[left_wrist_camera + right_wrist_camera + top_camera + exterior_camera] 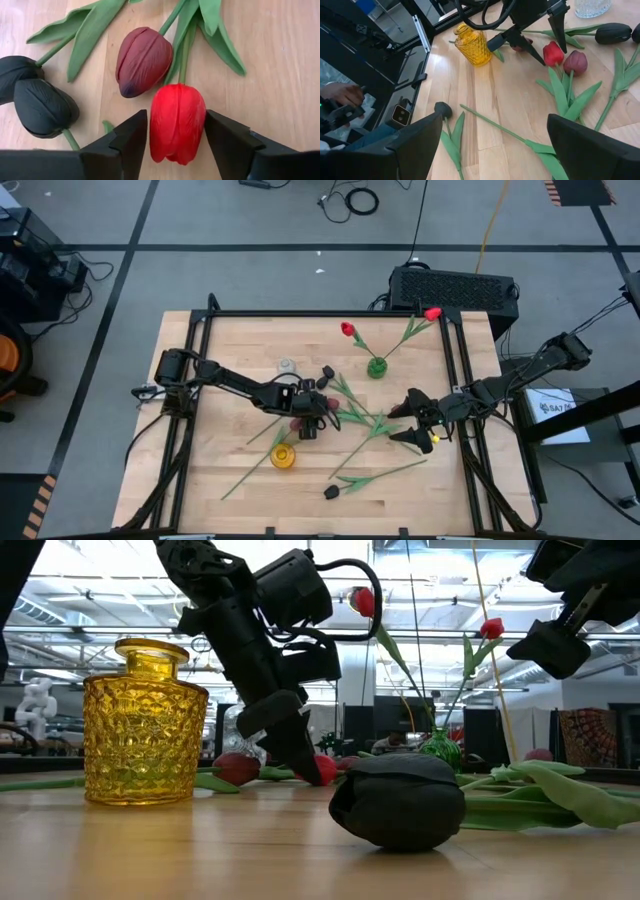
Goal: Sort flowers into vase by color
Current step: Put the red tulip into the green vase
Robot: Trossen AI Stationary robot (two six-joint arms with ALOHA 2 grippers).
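left gripper (175, 137) | fingers apart, straddling the red tulip (177, 122) flat on the desk, just beside the maroon one | stem runs straight away from me, so close sideways | right gripper (418, 423) open, waiting farther off

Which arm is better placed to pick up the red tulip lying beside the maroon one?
Left. The left gripper already straddles the red tulip head, jaws open on either side. The right gripper hovers open farther off, with nothing between its fingers.
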